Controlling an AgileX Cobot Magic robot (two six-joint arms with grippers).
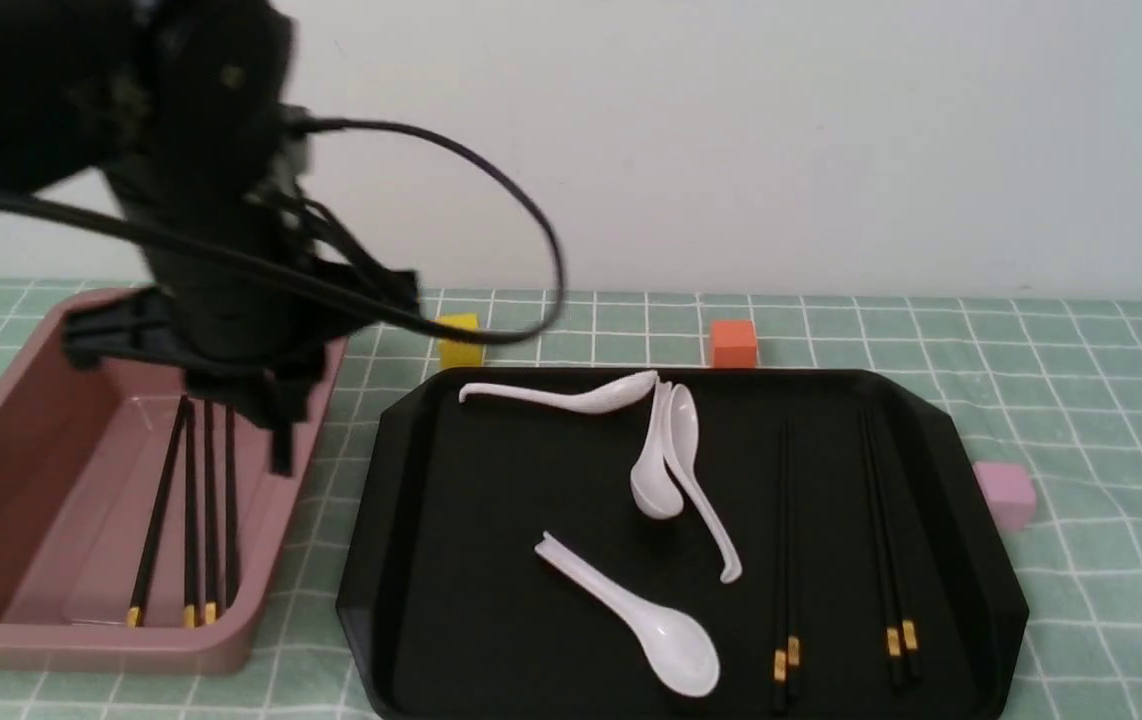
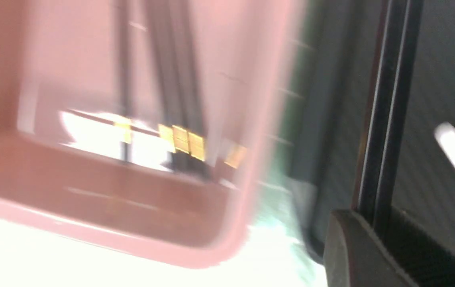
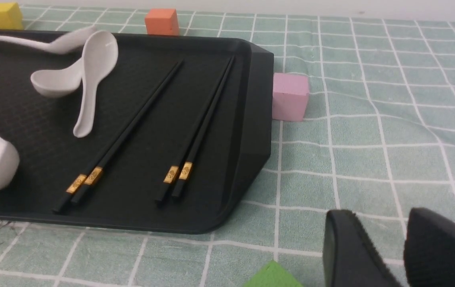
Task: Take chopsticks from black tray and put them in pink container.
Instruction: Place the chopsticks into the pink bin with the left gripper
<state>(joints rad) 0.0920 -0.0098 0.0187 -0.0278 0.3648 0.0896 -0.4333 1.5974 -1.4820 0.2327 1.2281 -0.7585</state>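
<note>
Hovering above pink container [image 1: 81, 648], left fingers [image 2: 351, 255] state unclear; right fingers [image 3: 347, 251] narrow, empty.

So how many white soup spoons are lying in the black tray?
4: one along the far edge, two overlapping near the middle, one at the front. None seems hidden.

The long thin chopsticks [image 3: 201, 119] were black with yellow-gold bands, lying on a glossy black plastic tray [image 1: 411, 560] beside white plastic soup spoons [image 1: 636, 615]. The deep plastic bin [image 1: 1, 470] was dusty pink. The cloth [image 3: 371, 131] was pale green, gridded white. Small cubes showed yellow [image 1: 459, 338], orange [image 1: 732, 343], pale pink [image 3: 289, 96].
</note>
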